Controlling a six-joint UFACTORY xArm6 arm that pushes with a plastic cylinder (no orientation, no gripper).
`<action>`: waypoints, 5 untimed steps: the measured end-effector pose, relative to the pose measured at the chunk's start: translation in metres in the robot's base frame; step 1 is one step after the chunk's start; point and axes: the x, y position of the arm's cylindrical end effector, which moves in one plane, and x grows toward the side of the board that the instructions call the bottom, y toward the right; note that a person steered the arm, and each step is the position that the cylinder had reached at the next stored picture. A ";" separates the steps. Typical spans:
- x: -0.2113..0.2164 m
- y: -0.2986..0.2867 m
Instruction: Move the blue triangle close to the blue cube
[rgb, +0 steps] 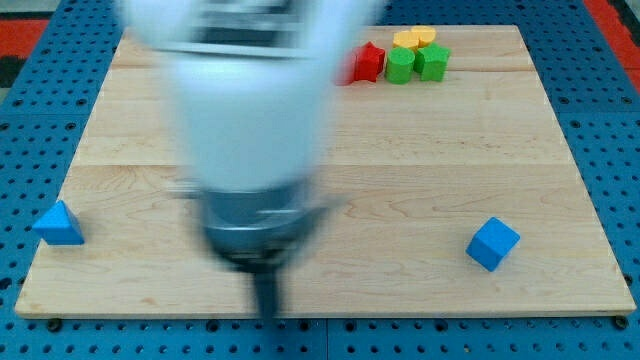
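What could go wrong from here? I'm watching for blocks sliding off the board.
The blue triangle sits at the board's left edge, partly overhanging; a push from the wrong side could knock it off. My tip is at the view's bottom, well right of it, so it must circle round. The blue cube is far across: the triangle may slip aside mid-push.

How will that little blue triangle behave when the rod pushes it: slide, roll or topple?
The blue triangle probably slides, since it sits flat and low on the smooth wooden board. It may twist if my tip meets a slanted face off-centre. It lies at the board's left edge, so it could slip off.
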 end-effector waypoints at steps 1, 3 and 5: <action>-0.003 -0.150; -0.063 -0.198; -0.122 -0.123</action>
